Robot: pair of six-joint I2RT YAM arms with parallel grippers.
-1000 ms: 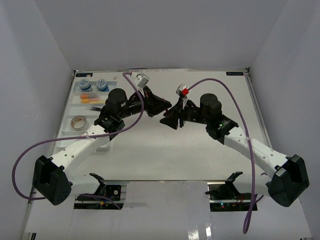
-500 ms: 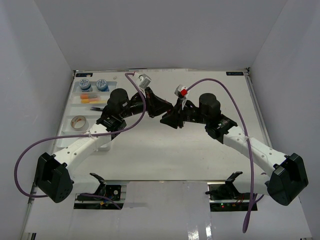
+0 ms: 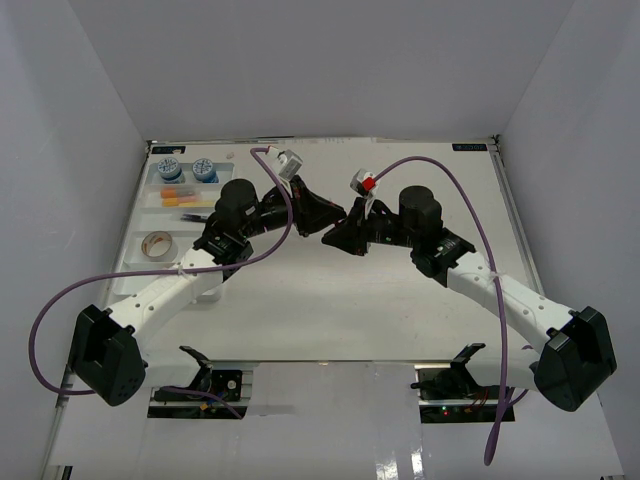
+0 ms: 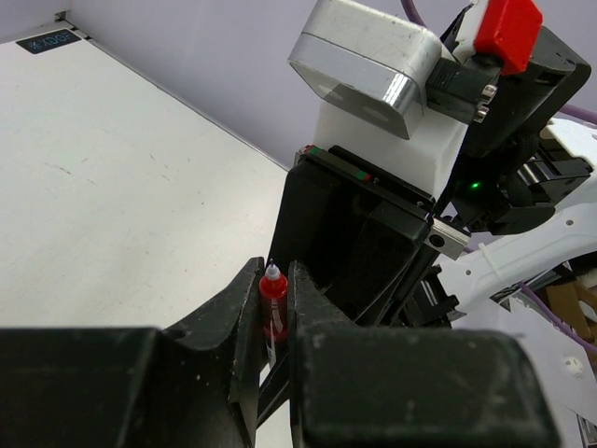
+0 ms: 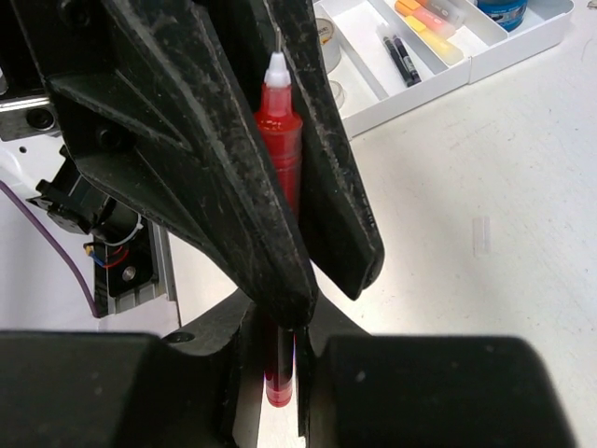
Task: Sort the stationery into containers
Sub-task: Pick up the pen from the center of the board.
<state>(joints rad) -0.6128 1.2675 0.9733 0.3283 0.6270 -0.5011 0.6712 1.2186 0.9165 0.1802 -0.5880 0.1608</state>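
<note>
A red pen [image 4: 272, 303] with a white tip hangs over the middle of the table, held between my two grippers. My left gripper [image 4: 273, 280] is shut on its tip end. My right gripper [image 5: 280, 319] faces it and is shut on the pen's [image 5: 280, 159] rear end, fingers tight against the barrel. In the top view, the left gripper [image 3: 318, 210] and right gripper [image 3: 345, 232] meet nose to nose. The white tray [image 3: 150, 218] of containers lies at the far left, holding two blue-white tubs [image 3: 168, 167], coloured markers [image 3: 178, 195] and a tan tape roll [image 3: 157, 243].
In the right wrist view the tray [image 5: 466, 70] shows a dark pen [image 5: 401, 58] in one compartment and yellow and pink markers [image 5: 429, 17] in another. A small clear piece [image 5: 481, 236] lies on the white table right of the tray. Purple cables loop over both arms.
My right gripper has closed onto the rear of the red pen. Both grippers have hardly moved. The left grip has not changed.
</note>
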